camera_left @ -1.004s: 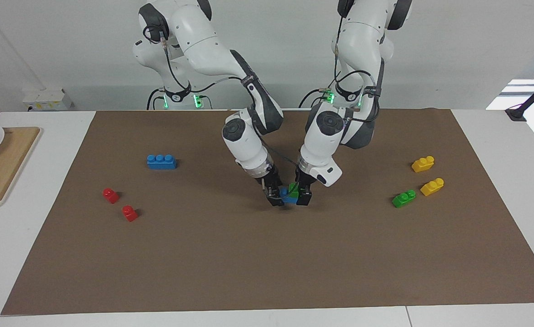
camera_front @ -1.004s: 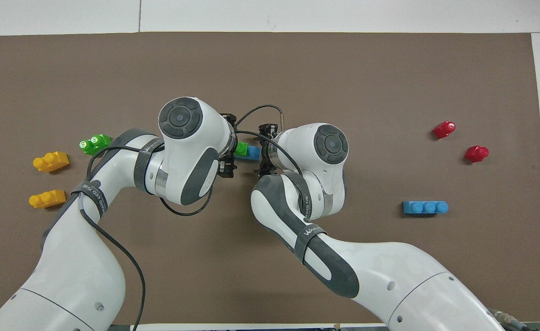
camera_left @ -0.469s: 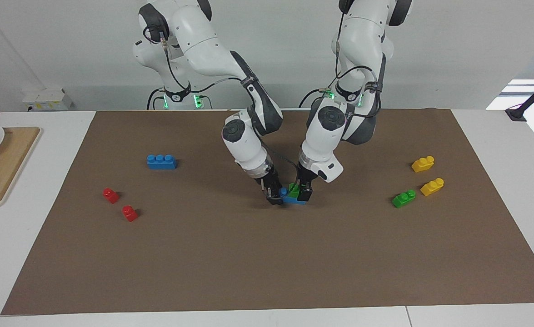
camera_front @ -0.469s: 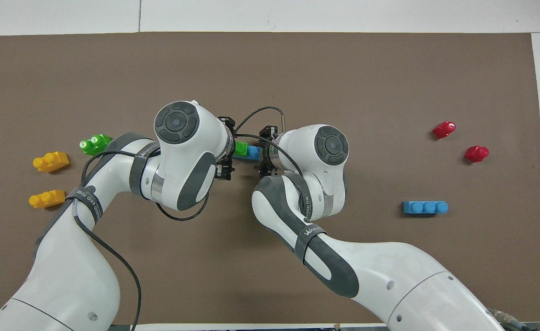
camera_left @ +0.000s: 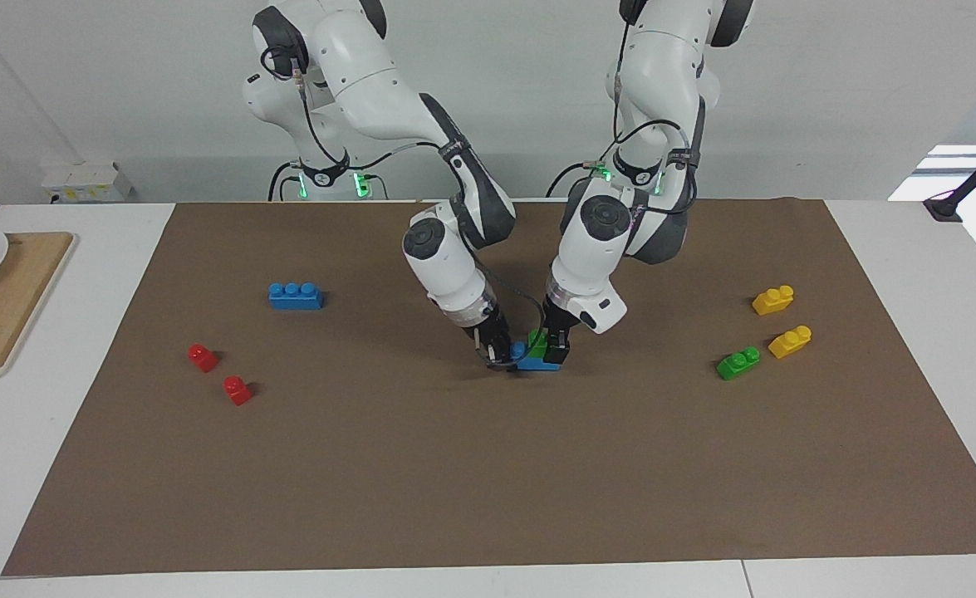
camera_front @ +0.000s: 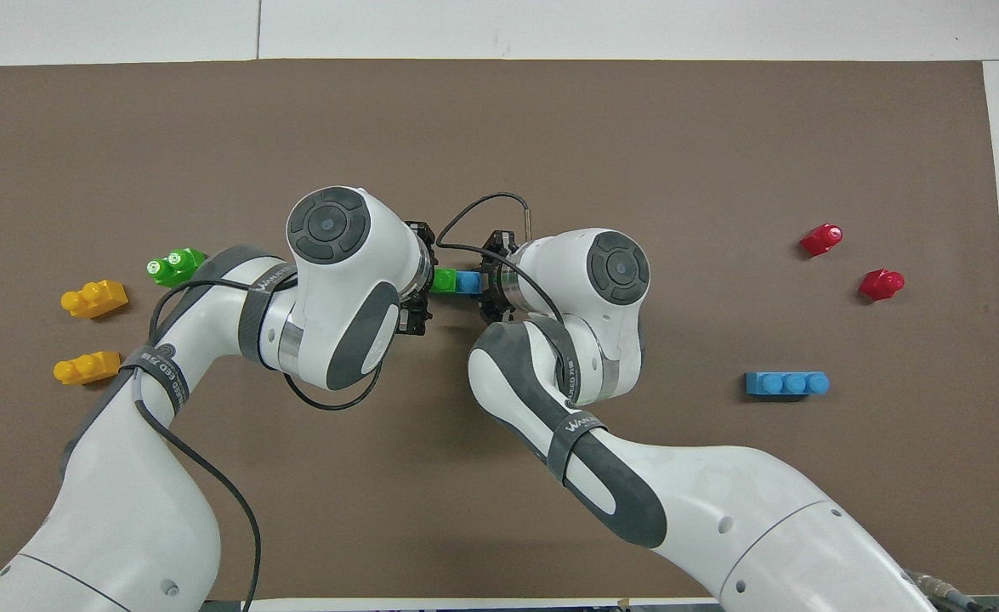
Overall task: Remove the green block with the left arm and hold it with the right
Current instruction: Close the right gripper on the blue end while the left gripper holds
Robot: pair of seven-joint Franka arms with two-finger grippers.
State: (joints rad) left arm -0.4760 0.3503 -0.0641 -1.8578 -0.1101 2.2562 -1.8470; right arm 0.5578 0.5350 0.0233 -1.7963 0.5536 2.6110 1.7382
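Looking at last second: both arms barely shifted, change is at claws. Right gripper [camera_left: 500, 359] went from apart to clamped on blue brick [camera_left: 529, 360] at mat [camera_left: 488, 465] centre. Left gripper [camera_left: 556, 353] astride green block [camera_left: 538, 340], closing in, can't tell if gripping yet. Green block sits on blue brick, not off. We reckon base is pinned, pull-off next.
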